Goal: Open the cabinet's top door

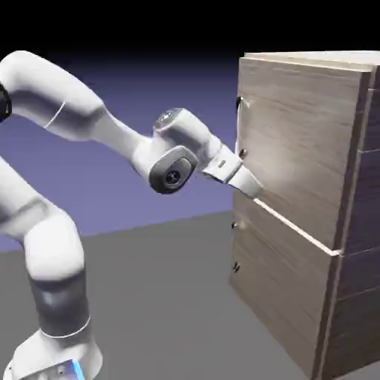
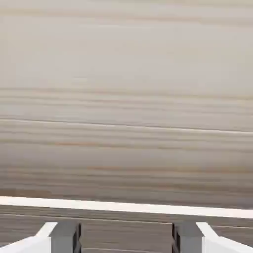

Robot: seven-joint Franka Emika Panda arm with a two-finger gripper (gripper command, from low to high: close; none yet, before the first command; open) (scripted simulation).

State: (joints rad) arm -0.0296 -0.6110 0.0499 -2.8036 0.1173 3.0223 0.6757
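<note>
Wood-grain top door (image 2: 126,99) faces the fingers.

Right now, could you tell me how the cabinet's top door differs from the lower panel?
The top door sits above the pale seam, the lower panel below it. The gripper hovers at the top door's bottom edge, clear of the lower panel. The top door catches a bright glare; the lower panel looks duller. Both share grey-brown wood grain.

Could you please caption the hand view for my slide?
Open tool facing the top door close up, wood grain filling the frame.

Fingers (image 1: 251,188) hover low in front of the top door (image 1: 297,148).
</note>
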